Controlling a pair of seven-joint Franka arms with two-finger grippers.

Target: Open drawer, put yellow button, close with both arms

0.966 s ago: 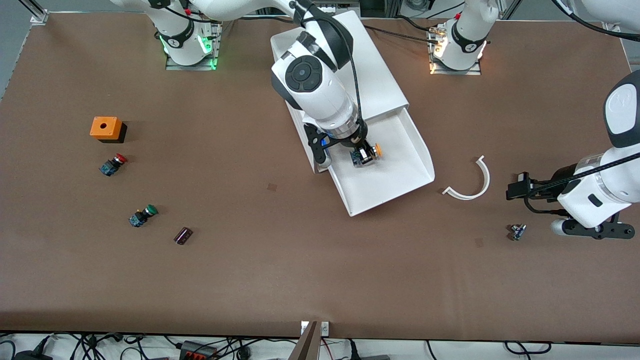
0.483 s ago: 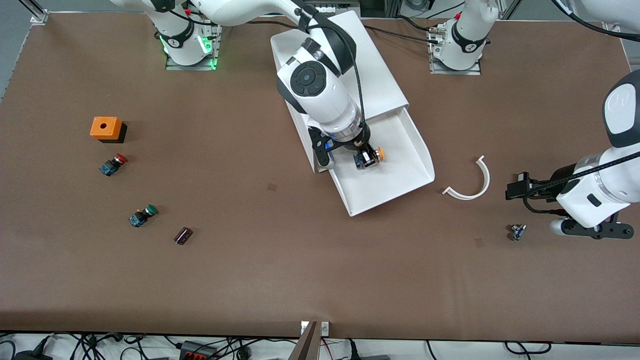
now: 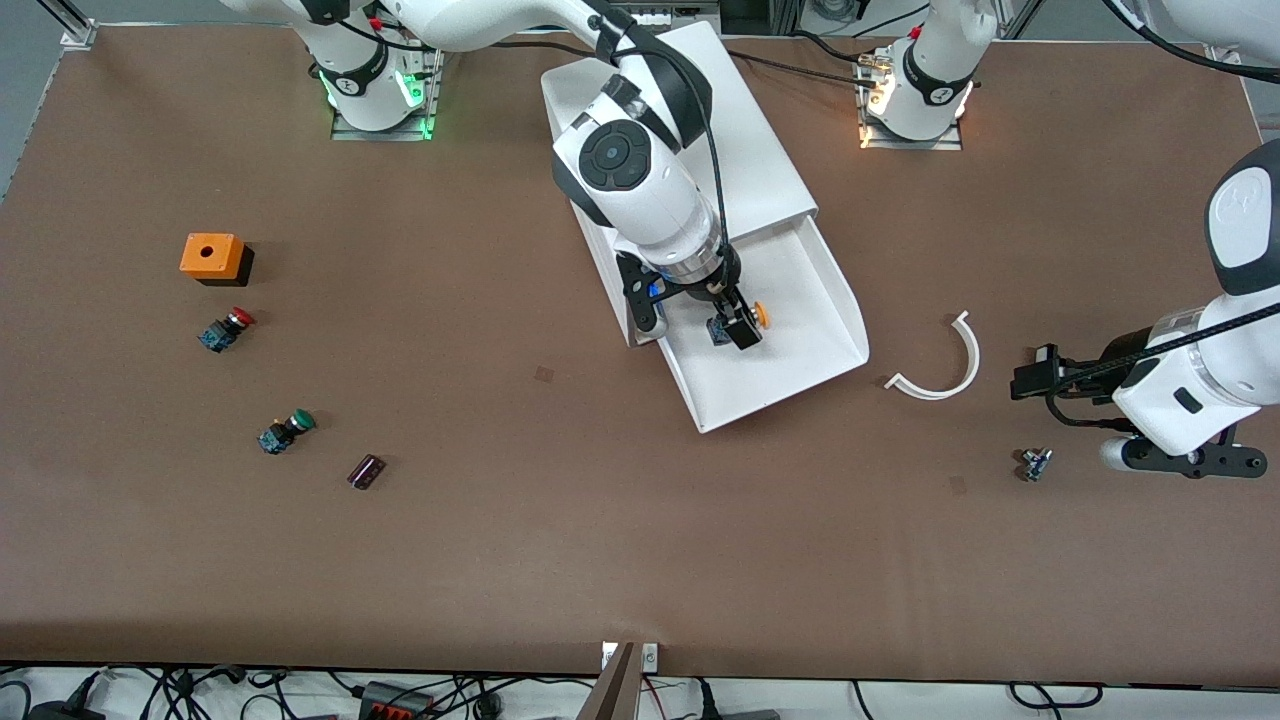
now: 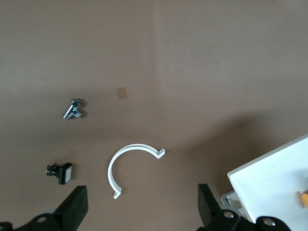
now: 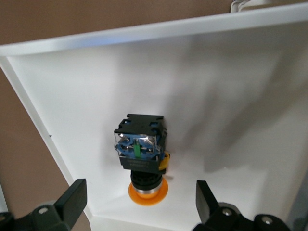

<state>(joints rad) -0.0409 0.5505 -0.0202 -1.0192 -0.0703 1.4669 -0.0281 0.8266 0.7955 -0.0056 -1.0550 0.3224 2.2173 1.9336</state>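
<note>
Releasing is the news in the front view: the right gripper [image 3: 733, 327], clamped on the yellow button [image 3: 745, 322] a second ago, now has its fingers spread, and the button lies on the floor of the pulled-out drawer [image 3: 800, 345], cap toward the left arm's end of the table. The gripper sits low over the drawer, straddling the button. Well away from the drawer, toward the left arm's end, the left gripper [image 3: 1035, 375] waits over bare table with its fingers apart, unchanged, near a white curved strip [image 3: 945, 372] and a small metal part [image 3: 1035, 464]. The red button [image 3: 226, 329] and green button [image 3: 285, 431] lie far from the drawer, toward the right arm's end.

From the left wrist, the left fingers [image 4: 73, 206] stand wide over the strip [image 4: 126, 163]; a corner of the drawer [image 4: 269, 183] shows.

From the right wrist, the button [image 5: 142, 154] rests inside the drawer [image 5: 72, 91] near a wall, between the open fingers [image 5: 72, 199] and touching neither.

The placing looks done; what remains, I judge, is lifting the right gripper clear and pushing the drawer shut with both arms.
</note>
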